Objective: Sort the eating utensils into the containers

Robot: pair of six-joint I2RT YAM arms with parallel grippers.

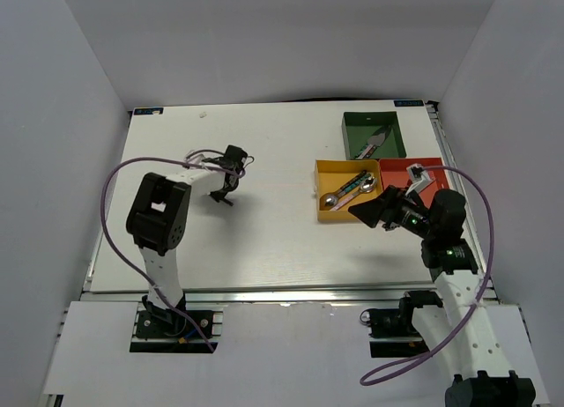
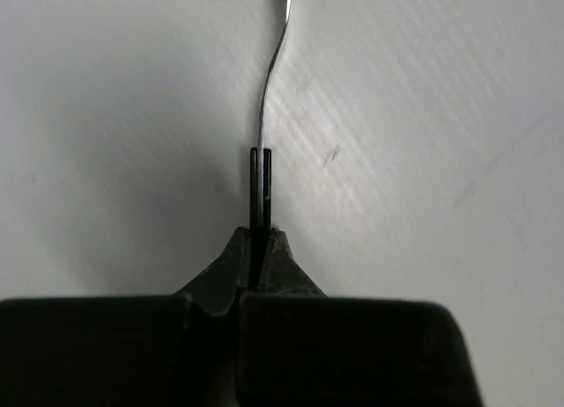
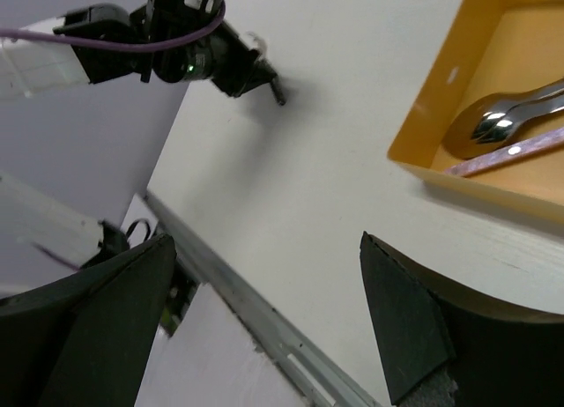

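Observation:
My left gripper [image 1: 229, 188] is shut on the black handle of a utensil [image 2: 260, 191], seen edge-on; its curved silver neck [image 2: 275, 63] runs up out of view, so I cannot tell its kind. It is over the white table at centre left, the jaws [image 2: 259, 240] closed around the handle. My right gripper [image 1: 368, 211] is open and empty, tilted above the table just in front of the yellow tray [image 1: 328, 173], which holds spoons [image 1: 345, 192]. The dark green tray [image 1: 352, 134] holds a knife [image 1: 374, 144]. The red tray [image 1: 398, 169] holds a silver utensil [image 1: 416, 172], partly hidden by my right arm.
In the right wrist view the yellow tray's corner [image 3: 441, 107] with a spoon bowl [image 3: 495, 122] is at the upper right, and the left gripper [image 3: 269, 83] is at the far upper left. The table's metal front rail [image 3: 264, 323] runs between my fingers. White walls enclose the table.

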